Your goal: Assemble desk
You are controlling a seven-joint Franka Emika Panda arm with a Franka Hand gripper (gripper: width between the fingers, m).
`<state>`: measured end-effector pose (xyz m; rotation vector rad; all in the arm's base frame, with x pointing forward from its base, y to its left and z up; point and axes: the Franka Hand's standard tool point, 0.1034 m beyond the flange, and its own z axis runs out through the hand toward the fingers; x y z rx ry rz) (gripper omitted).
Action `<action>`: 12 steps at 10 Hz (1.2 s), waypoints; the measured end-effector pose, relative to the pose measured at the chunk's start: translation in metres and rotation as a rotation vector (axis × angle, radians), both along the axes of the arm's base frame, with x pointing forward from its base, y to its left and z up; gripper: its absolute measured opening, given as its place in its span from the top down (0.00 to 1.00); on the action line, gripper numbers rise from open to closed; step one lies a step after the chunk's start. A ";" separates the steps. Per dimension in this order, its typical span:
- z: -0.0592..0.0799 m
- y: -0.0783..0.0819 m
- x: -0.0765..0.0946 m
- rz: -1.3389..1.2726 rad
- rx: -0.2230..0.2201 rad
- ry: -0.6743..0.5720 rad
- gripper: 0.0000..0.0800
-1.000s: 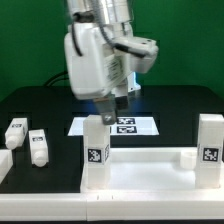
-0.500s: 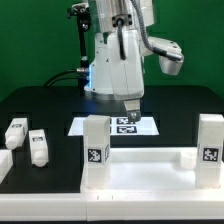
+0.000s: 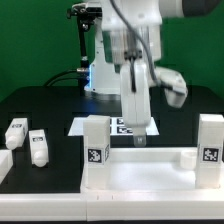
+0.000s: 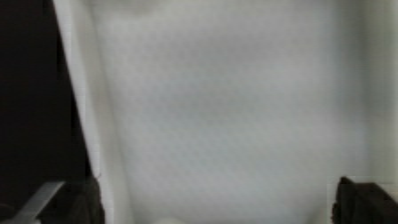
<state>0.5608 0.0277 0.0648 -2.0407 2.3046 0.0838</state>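
The white desk top (image 3: 150,162) lies at the front of the table. Two white leg blocks with tags stand upright on it, one at the exterior view's left (image 3: 95,148) and one at its right (image 3: 210,145). Two loose leg blocks (image 3: 16,132) (image 3: 38,147) lie on the table at the far left. My gripper (image 3: 137,138) hangs low over the desk top's back rim, between the two standing legs. In the wrist view a blurred white surface (image 4: 214,100) fills the picture. My gripper (image 4: 205,205) is open and holds nothing, with its dark fingertips (image 4: 365,200) at the two edges.
The marker board (image 3: 112,127) lies flat on the black table behind the desk top, partly hidden by the arm. A black stand with cables (image 3: 82,50) rises at the back. A white piece (image 3: 3,163) shows at the left edge.
The arm has swung toward the exterior view's right and come down. The gripper has gone from above the marker board to just over the desk top's back rim.
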 end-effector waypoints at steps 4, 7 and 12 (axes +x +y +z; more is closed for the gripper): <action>-0.005 0.006 -0.002 0.007 -0.005 0.009 0.19; -0.017 -0.007 -0.015 -0.057 -0.047 -0.110 0.19; -0.046 0.006 -0.042 -0.035 -0.036 -0.092 0.19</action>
